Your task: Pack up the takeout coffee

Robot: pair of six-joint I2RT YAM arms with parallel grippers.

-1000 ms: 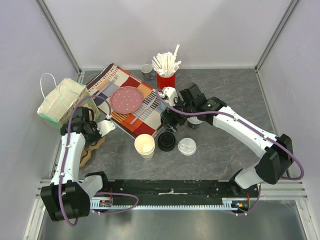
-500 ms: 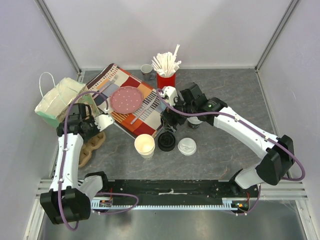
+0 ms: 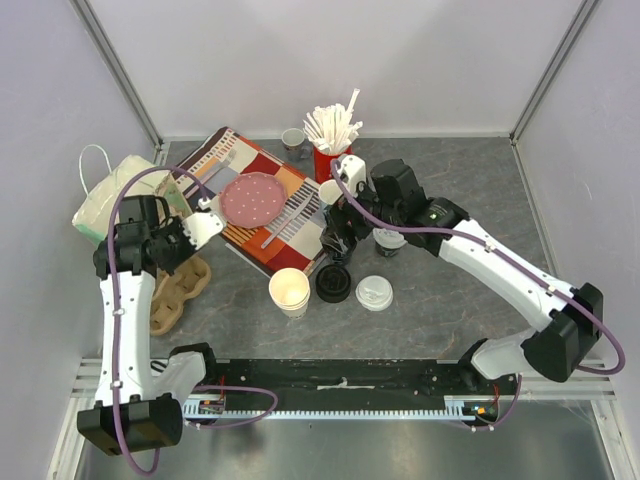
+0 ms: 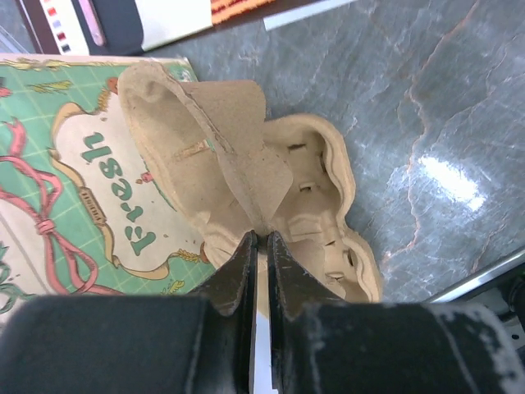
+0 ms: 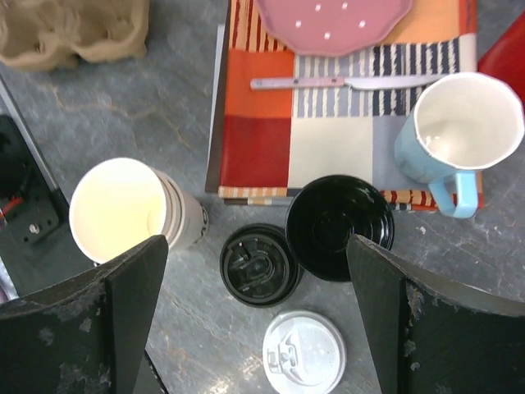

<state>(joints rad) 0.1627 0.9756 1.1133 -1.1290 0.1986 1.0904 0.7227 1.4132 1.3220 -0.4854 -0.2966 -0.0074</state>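
A black lid (image 5: 258, 264) and a white lid (image 5: 303, 351) lie on the table, also seen from above as the black lid (image 3: 333, 283) and white lid (image 3: 375, 293). My right gripper (image 5: 254, 246) hangs open above the black lid, holding nothing. One small grey cup stands at the back. Another cup (image 3: 388, 243) shows partly under my right arm. My left gripper (image 4: 261, 236) is shut on the middle flap of a brown cardboard cup carrier (image 4: 320, 189), at the left in the top view (image 3: 172, 292).
A "Fresh" paper bag (image 4: 74, 189) lies beside the carrier. Empty stacked paper cups (image 5: 123, 209), a glossy black mug (image 5: 339, 226) and a light-blue mug (image 5: 463, 127) ring the lids. A striped cloth (image 3: 280, 235) holds a pink plate (image 3: 252, 198). A red cup of sticks (image 3: 332, 155) stands behind.
My left arm has moved up with the carrier in its grip. My right gripper has drawn back and up, staying open.
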